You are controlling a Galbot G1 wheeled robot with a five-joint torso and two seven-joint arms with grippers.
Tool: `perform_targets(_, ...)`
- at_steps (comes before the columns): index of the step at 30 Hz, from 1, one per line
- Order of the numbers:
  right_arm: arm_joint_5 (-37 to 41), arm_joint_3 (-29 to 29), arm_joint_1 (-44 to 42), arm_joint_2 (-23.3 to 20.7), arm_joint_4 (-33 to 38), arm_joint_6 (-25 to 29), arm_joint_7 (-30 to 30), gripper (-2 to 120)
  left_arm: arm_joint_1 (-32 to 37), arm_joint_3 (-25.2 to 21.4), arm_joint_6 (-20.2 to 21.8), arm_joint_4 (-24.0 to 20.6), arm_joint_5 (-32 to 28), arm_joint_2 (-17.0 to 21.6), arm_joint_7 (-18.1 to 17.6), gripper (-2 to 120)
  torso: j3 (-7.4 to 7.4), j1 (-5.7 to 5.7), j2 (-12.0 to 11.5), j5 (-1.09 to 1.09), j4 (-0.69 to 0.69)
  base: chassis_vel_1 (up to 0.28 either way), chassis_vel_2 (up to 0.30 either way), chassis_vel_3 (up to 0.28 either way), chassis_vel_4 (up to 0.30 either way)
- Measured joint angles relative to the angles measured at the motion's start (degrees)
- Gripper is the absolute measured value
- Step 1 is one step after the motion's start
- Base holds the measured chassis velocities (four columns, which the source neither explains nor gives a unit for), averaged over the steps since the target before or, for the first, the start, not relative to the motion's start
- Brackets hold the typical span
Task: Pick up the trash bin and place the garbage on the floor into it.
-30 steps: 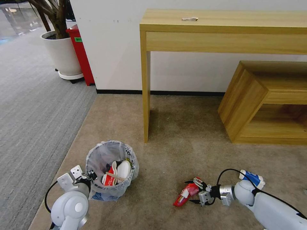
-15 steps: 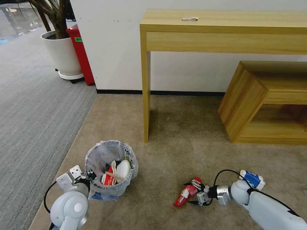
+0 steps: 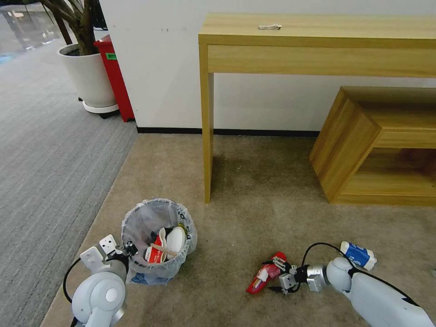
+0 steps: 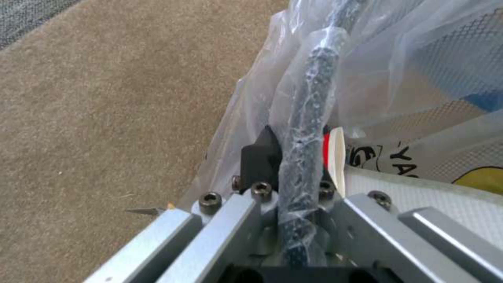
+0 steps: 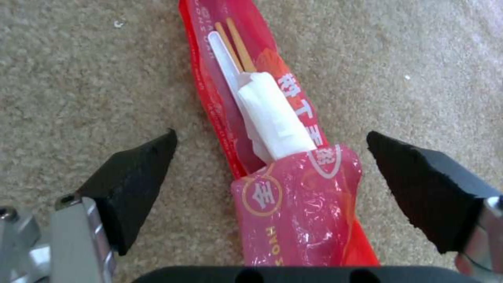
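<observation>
On the beige carpet (image 3: 254, 195) right of the trash bin (image 3: 156, 236), the right gripper (image 3: 275, 275) is hanging wide open, its fingers (image 5: 131, 177) straddling a red wrapper (image 3: 265, 274) without touching it. At the bin's near rim, the left gripper (image 3: 128, 249) is clamping the bag-covered edge. A blue-white cup (image 3: 359, 255) is lying farther right of the bin.
</observation>
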Motion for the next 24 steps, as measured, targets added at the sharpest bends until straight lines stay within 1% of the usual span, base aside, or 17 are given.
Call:
perform_targets(16, -1.6, -0.2, 2.0, 0.7, -2.8, -1.6, 3.1, 89, 0.4, -0.3, -0.2, -0.9, -0.2, 0.3, 0.0, 0, 0.00, 0.00, 0.0, 0.01, 0.00, 0.000, 0.000, 0.000, 0.000)
perform_targets(24, -1.9, -0.9, 3.1, 1.0, -4.0, -1.6, 3.4, 88, 0.3, -0.3, -0.2, -0.9, -0.3, 0.4, 0.0, 0, 0.00, 0.00, 0.0, 0.01, 0.00, 0.000, 0.000, 0.000, 0.000)
